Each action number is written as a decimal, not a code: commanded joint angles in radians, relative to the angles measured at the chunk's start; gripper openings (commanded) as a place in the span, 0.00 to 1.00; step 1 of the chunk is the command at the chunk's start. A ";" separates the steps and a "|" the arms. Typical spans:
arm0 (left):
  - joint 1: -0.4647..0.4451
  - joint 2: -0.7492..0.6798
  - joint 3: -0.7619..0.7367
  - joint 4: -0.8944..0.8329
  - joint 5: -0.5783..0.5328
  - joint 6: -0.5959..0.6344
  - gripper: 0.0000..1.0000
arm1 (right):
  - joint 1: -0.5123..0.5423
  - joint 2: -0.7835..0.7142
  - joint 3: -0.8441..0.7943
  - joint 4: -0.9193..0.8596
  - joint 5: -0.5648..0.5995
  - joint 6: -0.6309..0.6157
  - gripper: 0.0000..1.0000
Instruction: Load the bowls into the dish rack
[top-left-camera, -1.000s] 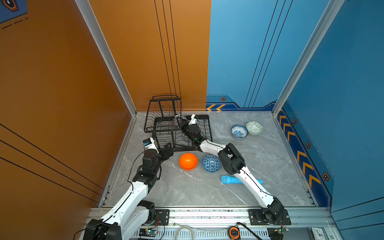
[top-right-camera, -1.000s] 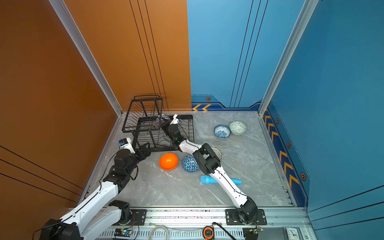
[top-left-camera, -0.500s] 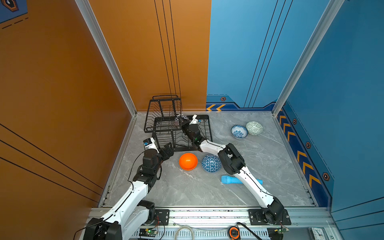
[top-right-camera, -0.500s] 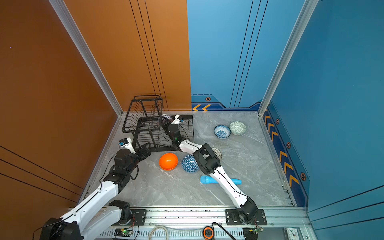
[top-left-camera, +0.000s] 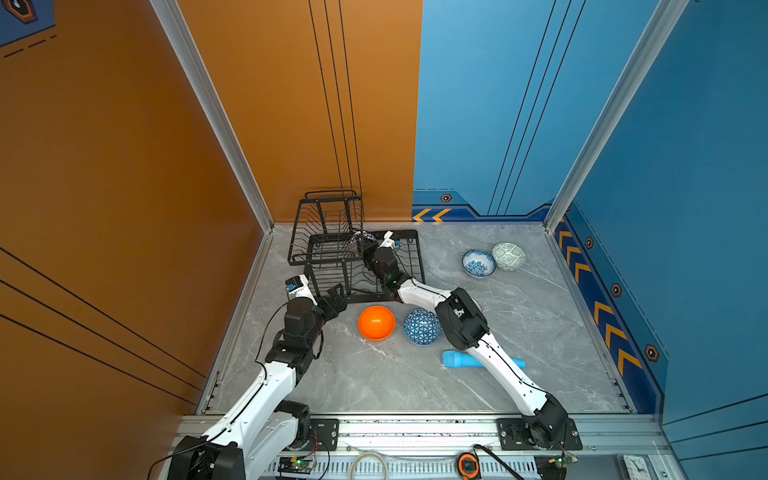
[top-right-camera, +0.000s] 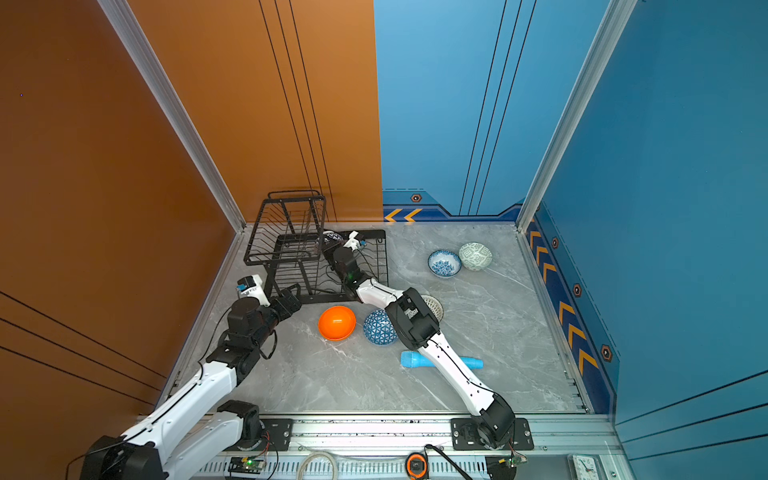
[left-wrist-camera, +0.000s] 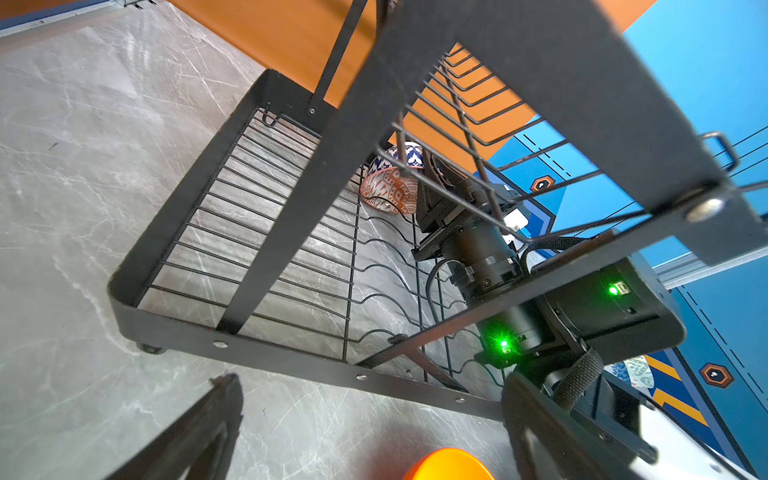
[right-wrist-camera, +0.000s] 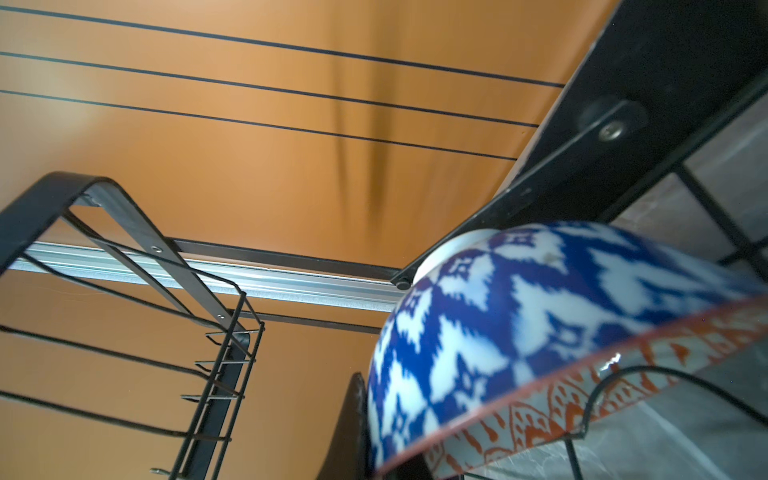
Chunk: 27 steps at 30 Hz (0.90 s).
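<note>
Right tool (left-wrist-camera: 430, 172): closed on the rim of the patterned bowl (left-wrist-camera: 392, 183), which is blue-white outside and orange inside. It is tilted on edge at the far end of the dish rack's (top-left-camera: 316, 262) lower tray.
Left tool (top-left-camera: 336, 296): jaws wide apart, empty — low over the counter (top-left-camera: 519, 316) by the rack's near edge.
Counter: orange bowl (top-left-camera: 376, 323) and blue triangle bowl (top-left-camera: 422, 327) side by side before the rack; floral bowl (top-left-camera: 478, 262) just beside pale green bowl (top-left-camera: 508, 256), far right.

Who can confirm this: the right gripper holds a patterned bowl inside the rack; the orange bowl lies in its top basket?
No: the orange bowl lies on the table before the rack, as both top views show. The right gripper does hold the patterned bowl inside.
</note>
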<state>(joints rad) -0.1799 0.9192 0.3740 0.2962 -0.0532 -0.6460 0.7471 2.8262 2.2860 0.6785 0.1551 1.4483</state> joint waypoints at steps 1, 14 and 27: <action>0.011 0.009 -0.004 0.020 0.020 -0.008 0.98 | 0.006 0.026 0.010 -0.077 0.003 0.014 0.01; 0.004 0.004 -0.003 0.019 0.027 -0.003 0.98 | -0.002 -0.050 -0.043 -0.078 -0.016 -0.012 0.06; -0.003 -0.003 0.003 0.017 0.029 0.000 0.98 | -0.009 -0.080 -0.054 -0.087 -0.023 -0.020 0.23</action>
<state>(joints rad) -0.1780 0.9257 0.3740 0.2970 -0.0471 -0.6487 0.7433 2.8029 2.2555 0.6525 0.1356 1.4429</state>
